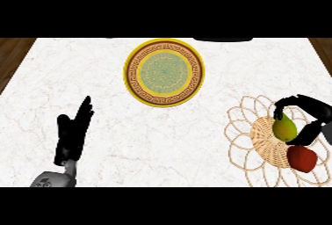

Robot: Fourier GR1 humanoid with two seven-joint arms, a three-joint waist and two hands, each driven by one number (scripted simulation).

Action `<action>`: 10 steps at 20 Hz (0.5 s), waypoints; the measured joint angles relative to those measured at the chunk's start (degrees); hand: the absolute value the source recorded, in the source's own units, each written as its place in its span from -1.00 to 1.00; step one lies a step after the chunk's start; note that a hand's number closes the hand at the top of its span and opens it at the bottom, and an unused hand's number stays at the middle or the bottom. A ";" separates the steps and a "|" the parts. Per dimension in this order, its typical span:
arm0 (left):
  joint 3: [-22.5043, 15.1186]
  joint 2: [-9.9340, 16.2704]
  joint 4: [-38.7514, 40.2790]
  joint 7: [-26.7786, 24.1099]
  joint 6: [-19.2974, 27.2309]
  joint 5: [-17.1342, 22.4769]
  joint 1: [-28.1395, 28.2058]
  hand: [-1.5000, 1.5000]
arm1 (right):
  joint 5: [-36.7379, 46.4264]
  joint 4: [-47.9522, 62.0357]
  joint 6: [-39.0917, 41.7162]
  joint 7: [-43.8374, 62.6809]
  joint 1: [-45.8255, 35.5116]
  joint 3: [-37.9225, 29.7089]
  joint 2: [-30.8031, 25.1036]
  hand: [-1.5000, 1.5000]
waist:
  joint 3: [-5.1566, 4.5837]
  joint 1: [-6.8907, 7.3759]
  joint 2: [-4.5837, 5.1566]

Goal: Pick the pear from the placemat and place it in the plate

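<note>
A yellow-green pear (284,128) lies on a round woven wicker placemat (246,132) at the right of the counter. My right hand (310,118) arches over the pear, fingers curled around its top and right side, thumb low beside it. The pear still rests on the mat. A yellow plate (136,72) with a green patterned centre and brown border sits at the upper middle, well to the left of the mat. My left hand (73,129) rests open at the lower left, fingers pointing up.
A red fruit (302,158) lies on the placemat just below the pear, close to my right hand. The white marble counter (77,70) spreads between plate and mat. Wooden floor (13,48) shows past the counter's left and right edges.
</note>
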 measured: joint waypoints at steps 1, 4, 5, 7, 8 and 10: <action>0.11 -0.12 0.01 0.09 -0.31 -0.11 0.05 0.00 | 0.27 0.73 -0.92 -0.20 -0.42 -0.56 0.21 1.00 | 0.05 0.02 0.03; 0.61 -0.11 -0.27 0.00 -0.93 -0.54 0.45 0.00 | 0.39 1.63 -3.11 -0.03 -0.73 -2.44 0.01 1.00 | 0.16 -0.02 0.07; 0.44 -0.45 -0.39 -0.04 -0.59 -0.91 0.60 0.00 | 0.06 1.98 -4.58 0.38 -0.62 -3.31 -0.04 1.00 | 0.19 -0.08 0.08; 0.86 0.07 -0.48 -0.17 -1.27 -0.57 1.09 0.00 | 0.44 -0.24 -8.81 4.63 -2.28 -3.20 3.97 1.00 | 0.17 -0.27 -0.16; 0.90 0.24 -0.46 -0.02 -1.58 -0.44 0.98 0.00 | 1.08 -1.50 -11.28 6.88 -3.63 -2.57 7.02 1.00 | 0.12 0.08 -0.31; 0.15 -0.09 -0.28 -0.08 -1.79 -0.79 0.88 0.00 | 3.03 -4.09 -15.83 11.17 -7.10 -0.64 13.15 1.00 | 0.02 1.37 -0.56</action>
